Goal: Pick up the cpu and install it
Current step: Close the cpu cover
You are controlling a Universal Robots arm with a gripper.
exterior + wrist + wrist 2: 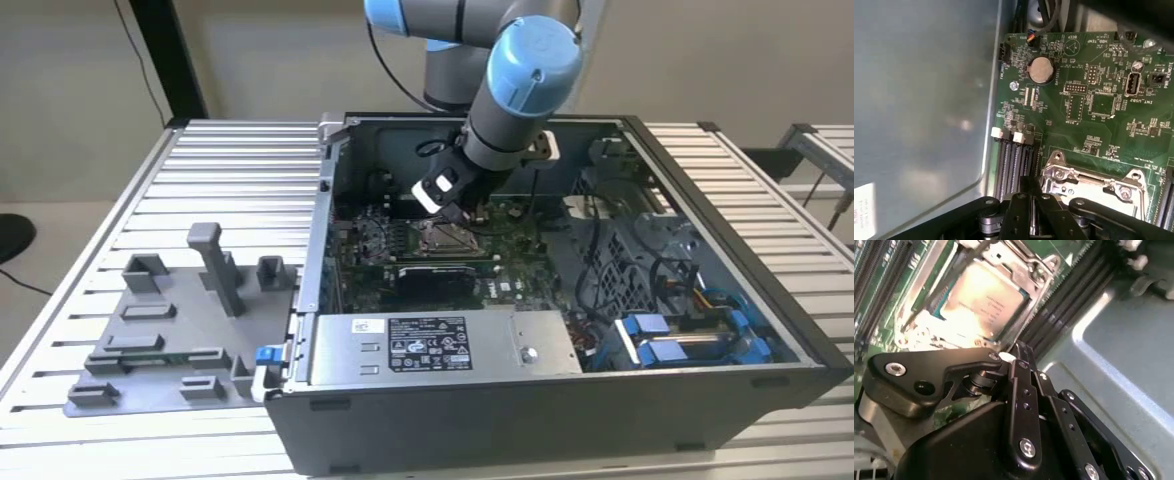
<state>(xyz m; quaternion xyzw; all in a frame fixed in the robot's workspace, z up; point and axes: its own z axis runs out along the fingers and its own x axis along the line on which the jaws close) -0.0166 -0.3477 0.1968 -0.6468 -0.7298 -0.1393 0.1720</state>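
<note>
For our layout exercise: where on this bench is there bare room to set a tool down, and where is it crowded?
Bare ribbed table lies beyond the grey tray, on the exterior view's left of the computer case; another strip flanks the case's other side. Inside the case is crowded: gripper over the socket, cables beside.

The case [747,390] is open-topped, so the room straight above the socket [447,238] is free except where the arm [514,100] stands in it, with the gripper [458,213] just over the socket's edge. Beside the socket lie low memory slots [1014,165], and past them the power supply [441,345] rises as a wall. To the exterior view's left of the socket stands the case wall [324,200]. To its right, cables [667,300] crowd the floor.
</note>
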